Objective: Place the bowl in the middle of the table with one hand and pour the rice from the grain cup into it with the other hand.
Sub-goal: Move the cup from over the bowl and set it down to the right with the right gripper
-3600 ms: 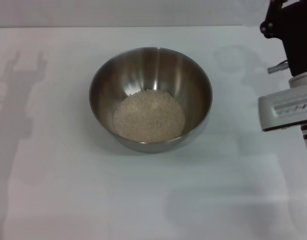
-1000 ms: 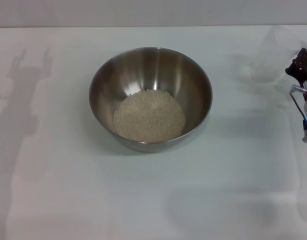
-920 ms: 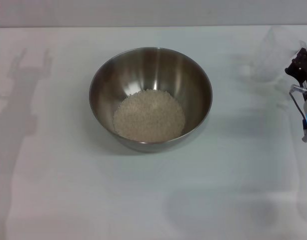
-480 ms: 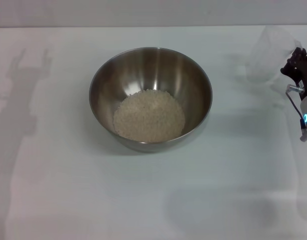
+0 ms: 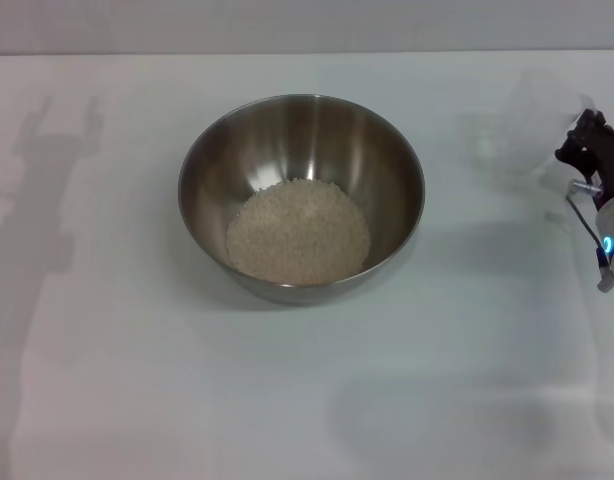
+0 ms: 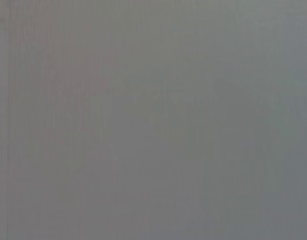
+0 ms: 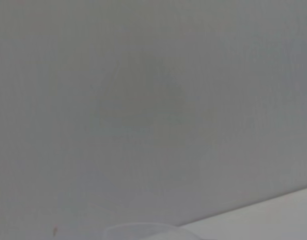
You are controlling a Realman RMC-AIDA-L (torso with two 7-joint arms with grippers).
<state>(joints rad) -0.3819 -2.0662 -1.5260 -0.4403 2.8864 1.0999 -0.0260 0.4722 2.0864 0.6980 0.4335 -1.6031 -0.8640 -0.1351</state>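
The stainless-steel bowl (image 5: 302,130) stands in the middle of the white table (image 5: 137,380), and the off-white rice (image 5: 298,232) lies in a heap on its bottom. The translucent grain cup (image 5: 527,115) is upright at the far right and looks empty. My right gripper (image 5: 575,142) is shut on the cup's right side, well to the right of the bowl. The cup's rim (image 7: 143,229) shows faintly in the right wrist view. My left gripper is out of view; only its shadow (image 5: 47,170) falls on the table at the left.
The table's far edge (image 5: 287,52) runs along the top of the head view. A grey wall fills the left wrist view and most of the right wrist view.
The right arm has dropped from high at the upper right to the right edge with the cup. Over the last second gripper and cup have shifted slightly left and down.
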